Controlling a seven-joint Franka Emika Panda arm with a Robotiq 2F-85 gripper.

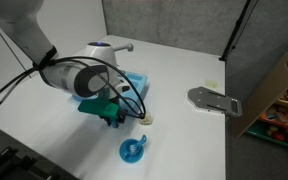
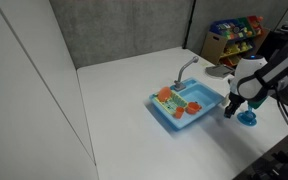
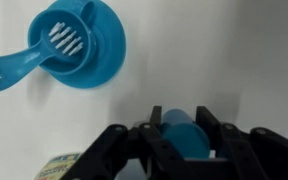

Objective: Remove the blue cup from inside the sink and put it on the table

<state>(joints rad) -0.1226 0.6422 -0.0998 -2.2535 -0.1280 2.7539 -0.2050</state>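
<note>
My gripper [image 3: 181,128] is shut on the small blue cup [image 3: 183,137], which sits between the two black fingers in the wrist view. In both exterior views the gripper [image 1: 114,116] [image 2: 231,109] hangs just above the white table [image 1: 184,130], beside the corner of the light-blue toy sink [image 2: 189,104] [image 1: 134,88]. The cup itself is partly hidden behind the fingers in the exterior views. The sink has a grey faucet [image 2: 187,66] and orange parts inside.
A larger round blue plate-like item with a blue-handled brush [image 3: 79,45] [image 1: 132,150] [image 2: 247,118] lies on the table close to the gripper. A grey flat tool [image 1: 214,100] lies farther off. A toy shelf [image 2: 234,35] stands at the table's edge.
</note>
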